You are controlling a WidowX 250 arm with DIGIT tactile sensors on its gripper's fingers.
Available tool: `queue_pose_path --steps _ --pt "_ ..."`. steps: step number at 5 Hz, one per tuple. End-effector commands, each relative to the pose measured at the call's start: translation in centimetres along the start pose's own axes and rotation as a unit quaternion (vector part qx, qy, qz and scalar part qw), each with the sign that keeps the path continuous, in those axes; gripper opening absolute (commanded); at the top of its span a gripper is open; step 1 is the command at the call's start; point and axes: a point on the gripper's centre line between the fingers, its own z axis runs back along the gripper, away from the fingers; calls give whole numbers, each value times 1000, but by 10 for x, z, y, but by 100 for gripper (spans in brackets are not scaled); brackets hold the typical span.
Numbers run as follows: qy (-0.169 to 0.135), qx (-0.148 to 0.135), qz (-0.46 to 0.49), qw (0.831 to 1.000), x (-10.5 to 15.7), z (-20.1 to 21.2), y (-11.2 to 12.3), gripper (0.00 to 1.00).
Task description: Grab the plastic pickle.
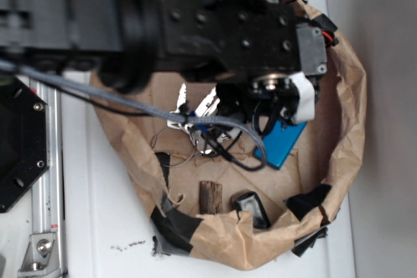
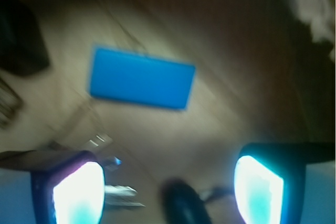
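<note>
Nothing is held yet. In the wrist view the gripper [image 2: 168, 195] is seen spread wide, one glowing fingertip [image 2: 79, 195] at lower left of the frame and the other at lower right, with empty space between them except a dark rounded blur at the bottom centre. That blur is taken to be the smooth dark teal-green oblong plastic pickle [image 2: 181, 208], though the picture is too smeared for certainty. In the exterior view the pickle cannot be made out; it is judged to be hidden under the black robot arm [image 1: 195, 24].

Progress: the approach looks mostly made; final lowering, closing and lifting are all left.

Other things noted: a flat bright-blue rectangular block [image 2: 140, 78] at upper centre of the wrist frame, well apart from the fingertips; a bunch of silvery metal keys [image 1: 195, 125] at the frame centre of the exterior view, just beside the gripper's left fingertip in the wrist view; a small brown wooden chip [image 1: 210, 196] and a small shiny black lump [image 1: 251, 208] toward the bottom.

Everything is ringed by a crumpled brown paper wall [image 1: 352, 96] patched with black tape [image 1: 176, 222]. Room inside is tight; the keys and their wire loops are judged the likeliest snag.
</note>
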Motion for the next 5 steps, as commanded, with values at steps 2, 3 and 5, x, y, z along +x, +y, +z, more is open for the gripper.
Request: queue_pose_path --steps 2,3,5 --pt "54 34 7 998 -54 3 1 100" --pt "72 21 32 997 -61 -12 6 100" --pt "122 -15 73 990 -76 -34 9 100"
